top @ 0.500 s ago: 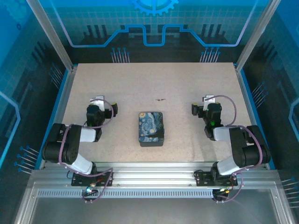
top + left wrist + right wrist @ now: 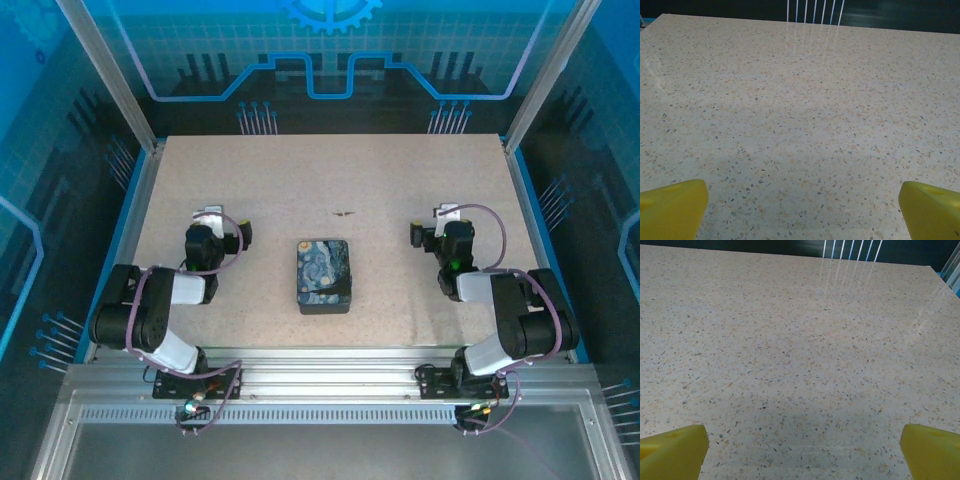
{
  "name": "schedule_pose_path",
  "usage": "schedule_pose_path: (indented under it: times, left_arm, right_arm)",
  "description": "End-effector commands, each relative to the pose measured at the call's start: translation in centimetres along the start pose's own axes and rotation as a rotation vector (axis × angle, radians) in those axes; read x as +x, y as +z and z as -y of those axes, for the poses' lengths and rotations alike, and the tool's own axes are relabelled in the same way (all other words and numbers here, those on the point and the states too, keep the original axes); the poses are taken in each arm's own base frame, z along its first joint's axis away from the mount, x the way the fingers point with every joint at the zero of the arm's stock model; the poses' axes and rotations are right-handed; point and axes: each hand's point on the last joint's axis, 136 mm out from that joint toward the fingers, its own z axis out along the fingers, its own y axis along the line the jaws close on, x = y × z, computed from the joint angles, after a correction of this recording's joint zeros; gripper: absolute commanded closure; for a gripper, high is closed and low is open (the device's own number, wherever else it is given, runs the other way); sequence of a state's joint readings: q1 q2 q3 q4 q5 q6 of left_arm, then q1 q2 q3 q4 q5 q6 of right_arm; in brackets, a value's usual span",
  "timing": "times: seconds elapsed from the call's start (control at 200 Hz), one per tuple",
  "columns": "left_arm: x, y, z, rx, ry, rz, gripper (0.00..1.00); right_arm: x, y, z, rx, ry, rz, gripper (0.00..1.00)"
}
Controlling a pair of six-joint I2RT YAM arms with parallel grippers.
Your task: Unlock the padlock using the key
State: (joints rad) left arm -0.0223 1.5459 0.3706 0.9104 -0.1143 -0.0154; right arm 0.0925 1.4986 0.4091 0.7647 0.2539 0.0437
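Nothing of the task is judged to be done yet. Both arms are folded low towards the near side of the speckled beige stone-patterned table [image 2: 400,170], one on the left and one on the right. A rectangular tin printed with a blue swirling night sky [image 2: 323,274] lies flat between them.

The left gripper [image 2: 802,210], tipped with yellow fingers, is held with its jaws spread wide and nothing is gripped; bare tabletop is seen between and beyond its fingertips. The right gripper [image 2: 802,450] is held the same way, jaws wide apart and empty, over bare tabletop.

The tiny yellowish-brown padlock [image 2: 343,213] is taken to be the small dark speck lying on the table a little beyond the far end of the tin, about midway between left and right. It is well apart from both grippers and touched by neither. It is too small for the state of its shackle to be made out. The key cannot be told apart from it, so whether the key lies beside it or is already in it cannot be said.

As judged from this, the whole job is left: the key has to be found and picked up, the padlock steadied, the key inserted and turned, and the shackle released.
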Motion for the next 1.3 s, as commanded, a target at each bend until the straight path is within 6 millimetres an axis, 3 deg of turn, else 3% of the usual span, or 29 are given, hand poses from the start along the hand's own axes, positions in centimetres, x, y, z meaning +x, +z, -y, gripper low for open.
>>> schedule_pose_path:
  times: [0.0, 0.43, 0.62, 0.871, 0.946, 1.011, 1.081, 1.201, 1.296]
  left_arm:
    - [-0.7, 0.3, 0.0, 0.011, 0.018, 0.015, 0.01]
    - [-1.2, 0.1, -0.3, -0.01, 0.008, 0.019, 0.01]
    - [-3.7, -0.8, -1.4, -0.108, -0.005, -0.021, 0.01]
    - [-8.0, -2.4, -0.6, -0.117, -0.047, -0.015, 0.01]
    - [-8.8, -3.2, -0.4, -0.107, -0.164, -0.022, 0.01]
    - [-8.6, -3.9, 0.0, -0.092, -0.37, -0.049, 0.01]
    - [-8.8, -4.3, 1.6, 0.021, -0.534, -0.065, 0.01]
    - [-8.1, -4.8, 5.8, 0.244, -0.6, -0.147, 0.01]
    - [-5.6, -5.4, 8.9, 0.299, -0.571, -0.322, 0.04]
  right_arm:
    - [-0.7, 0.0, 0.2, 0.016, 0.003, 0.03, 0.0]
    - [-0.8, 0.0, 0.3, 0.018, 0.003, 0.027, 0.0]
    - [-3.2, -0.9, -0.5, -0.039, -0.022, -0.051, 0.0]
    - [-6.9, -4.1, -1.3, -0.118, 0.1, 0.001, 0.0]
    - [-8.0, -5.3, -1.9, -0.168, 0.171, 0.003, 0.0]
    - [-8.8, -6.6, -1.6, -0.185, 0.325, -0.026, 0.0]
    - [-7.7, -7.3, 0.1, -0.103, 0.539, -0.135, 0.0]
    - [-7.8, -7.8, -2.2, -0.3, 0.604, -0.224, 0.0]
    - [-7.4, -8.6, -4.4, -0.404, 0.59, -0.276, 0.0]
